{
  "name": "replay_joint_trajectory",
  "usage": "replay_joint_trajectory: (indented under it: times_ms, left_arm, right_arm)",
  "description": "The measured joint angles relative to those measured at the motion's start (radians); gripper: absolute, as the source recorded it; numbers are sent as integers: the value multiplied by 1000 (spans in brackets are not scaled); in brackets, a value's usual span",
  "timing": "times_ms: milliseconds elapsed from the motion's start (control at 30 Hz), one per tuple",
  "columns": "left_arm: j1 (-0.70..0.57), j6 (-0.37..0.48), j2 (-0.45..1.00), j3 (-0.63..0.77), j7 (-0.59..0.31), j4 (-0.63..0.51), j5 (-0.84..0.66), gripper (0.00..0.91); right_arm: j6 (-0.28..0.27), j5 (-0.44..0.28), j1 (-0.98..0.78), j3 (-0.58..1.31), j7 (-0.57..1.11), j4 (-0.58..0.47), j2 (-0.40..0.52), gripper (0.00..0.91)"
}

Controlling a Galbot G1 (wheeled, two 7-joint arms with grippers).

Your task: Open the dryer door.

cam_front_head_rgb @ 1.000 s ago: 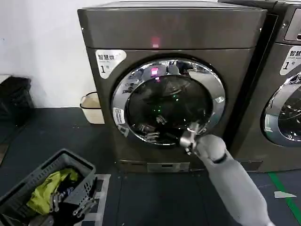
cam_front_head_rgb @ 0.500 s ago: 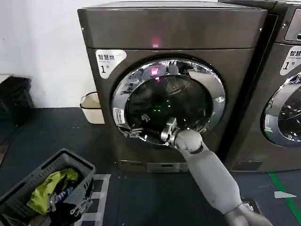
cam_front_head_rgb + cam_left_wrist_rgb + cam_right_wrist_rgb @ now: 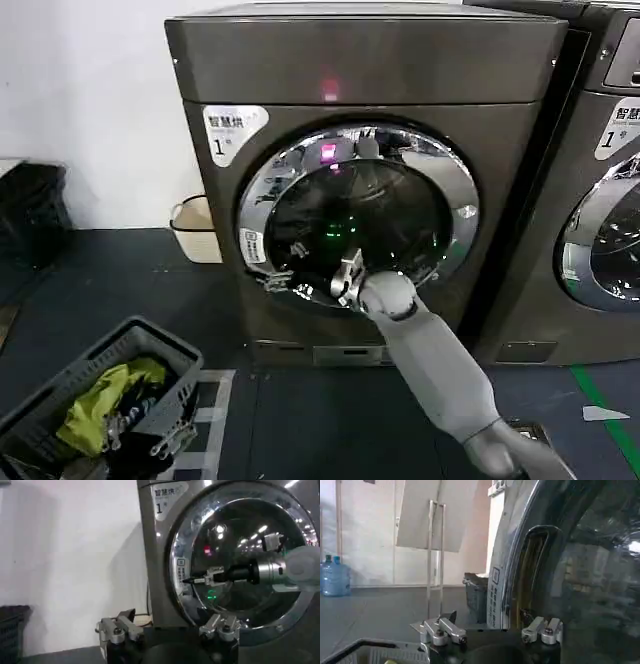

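Note:
The dryer door (image 3: 357,215) is a round porthole with a chrome rim and dark glass, and it lies flat against the machine front. My right arm reaches up across its lower part. The right gripper (image 3: 345,279) sits at the lower left of the glass, close to the rim. In the right wrist view this gripper (image 3: 492,631) is open and holds nothing, with the door's chrome rim (image 3: 516,575) just ahead of its fingers. The left wrist view shows the right gripper (image 3: 206,576) in front of the door (image 3: 240,560). My left gripper (image 3: 170,630) hangs open and empty, well back from the dryer.
A grey laundry basket (image 3: 60,398) with clothes stands on the floor at the lower left. A white bin (image 3: 195,230) sits by the dryer's left side, and a black crate (image 3: 30,205) stands farther left. A neighbouring machine (image 3: 600,200) stands close on the right.
My right gripper has swept leftward and slightly up across the lower door, from the bottom middle to the lower left of the glass. The door looks unmoved.

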Motion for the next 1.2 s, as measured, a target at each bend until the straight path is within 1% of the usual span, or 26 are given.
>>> replay_joint_trajectory:
  times_ms: [100,200,267,333,533,633,700,767,933,1133,1200]
  left_arm:
    - [-14,5,10,0,-33,4,-20,907]
    - [-34,-8,21,-15,-41,21,-52,907]
    - [-55,-15,33,-34,-22,35,-105,907]
    - [-77,-22,48,-57,16,56,-151,907]
    - [-143,-5,115,-149,104,130,-281,907]
    - [-183,-1,163,-188,122,172,-320,907]
    - [-210,-5,198,-203,136,200,-338,907]
    - [-237,-5,235,-212,143,231,-385,907]
    - [-304,2,331,-209,169,305,-506,907]
    - [-385,12,448,-159,169,394,-623,907]
    - [-416,28,482,-133,160,428,-663,907]
  right_arm:
    - [-15,29,-11,-1,-64,24,-18,907]
    - [-29,29,-24,-1,-124,48,-36,907]
    - [-35,29,-36,0,-168,65,-48,907]
    - [-36,29,-47,3,-203,81,-62,907]
    - [-40,32,-84,13,-317,148,-116,907]
    - [-39,46,-103,22,-363,189,-147,907]
    - [-28,49,-119,29,-394,218,-171,907]
    - [-28,63,-136,43,-439,248,-197,907]
    - [-68,113,-186,83,-534,324,-260,907]
    - [-80,161,-245,133,-589,400,-319,907]
    - [-80,163,-272,156,-617,423,-339,907]
